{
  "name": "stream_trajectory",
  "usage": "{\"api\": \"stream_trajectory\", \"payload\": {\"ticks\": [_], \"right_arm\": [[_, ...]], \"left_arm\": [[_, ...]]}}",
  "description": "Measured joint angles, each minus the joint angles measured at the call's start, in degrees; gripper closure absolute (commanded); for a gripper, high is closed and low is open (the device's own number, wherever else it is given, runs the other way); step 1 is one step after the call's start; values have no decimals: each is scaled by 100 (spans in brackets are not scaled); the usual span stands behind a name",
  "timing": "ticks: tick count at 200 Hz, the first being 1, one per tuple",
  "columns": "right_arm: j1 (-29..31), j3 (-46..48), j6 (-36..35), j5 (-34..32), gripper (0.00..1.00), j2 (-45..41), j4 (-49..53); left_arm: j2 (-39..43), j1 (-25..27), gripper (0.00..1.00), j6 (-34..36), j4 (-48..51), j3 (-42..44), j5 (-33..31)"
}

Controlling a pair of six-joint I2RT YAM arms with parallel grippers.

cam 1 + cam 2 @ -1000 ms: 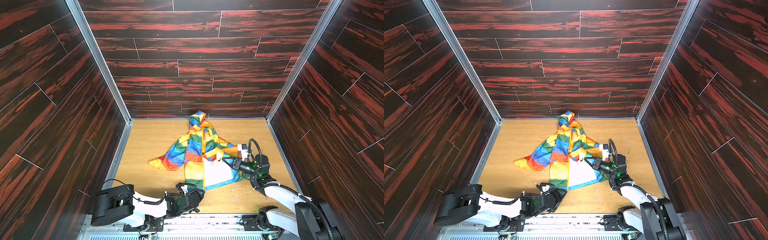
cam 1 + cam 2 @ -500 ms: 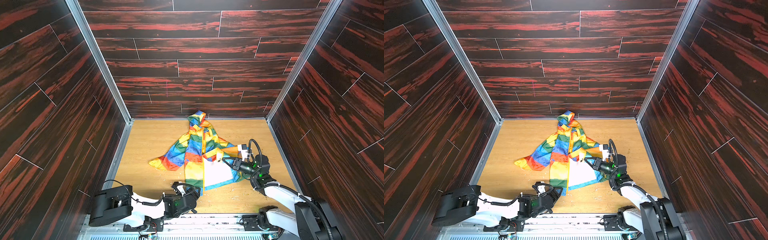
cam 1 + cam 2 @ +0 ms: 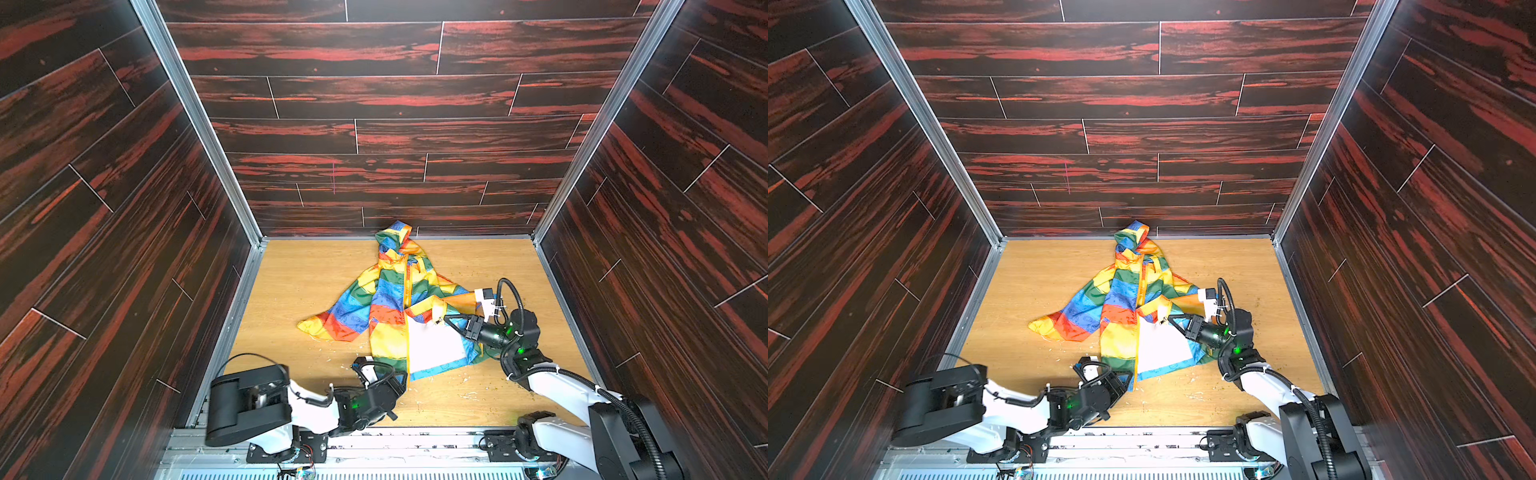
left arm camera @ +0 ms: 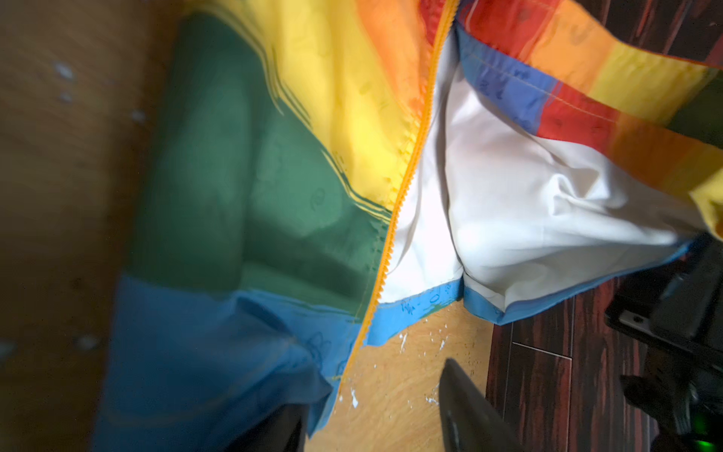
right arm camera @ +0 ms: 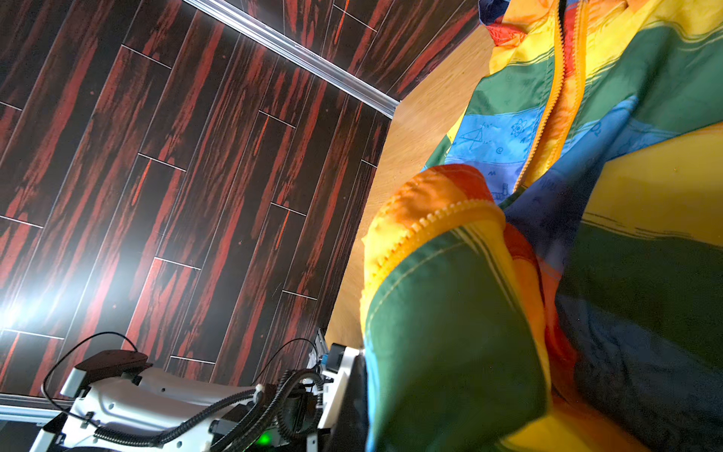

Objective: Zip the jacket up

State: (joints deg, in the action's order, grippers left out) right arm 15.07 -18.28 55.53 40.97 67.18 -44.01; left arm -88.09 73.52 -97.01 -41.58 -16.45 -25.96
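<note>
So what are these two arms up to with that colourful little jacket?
They are zipping up a rainbow-striped hooded jacket lying on the wooden table. The right gripper pinches its folded-back front panel, white lining showing. The left gripper, jaws open, sits at the bottom hem by the yellow zipper. The lower front lies open.

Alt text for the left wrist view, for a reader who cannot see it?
The jacket lies open on the wooden table, its yellow zipper unjoined beside white lining. The left gripper, open, straddles the zipper's bottom end.
</note>
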Motion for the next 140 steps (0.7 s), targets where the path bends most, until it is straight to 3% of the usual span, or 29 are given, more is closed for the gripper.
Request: {"api": "stream_trajectory", "payload": {"ticks": [45,79,140], "right_arm": [[-9,0,-2,17,100,0,22],[-28,0,-4,26,100,0,31],[-42,0,9,42,100,-2,22]], "left_arm": [[-564,-103,48,-411,-870,-66,439],[-577,-85,47,-732,-931,-61,638],[590,155,41,-931,1064,-107,590]]}}
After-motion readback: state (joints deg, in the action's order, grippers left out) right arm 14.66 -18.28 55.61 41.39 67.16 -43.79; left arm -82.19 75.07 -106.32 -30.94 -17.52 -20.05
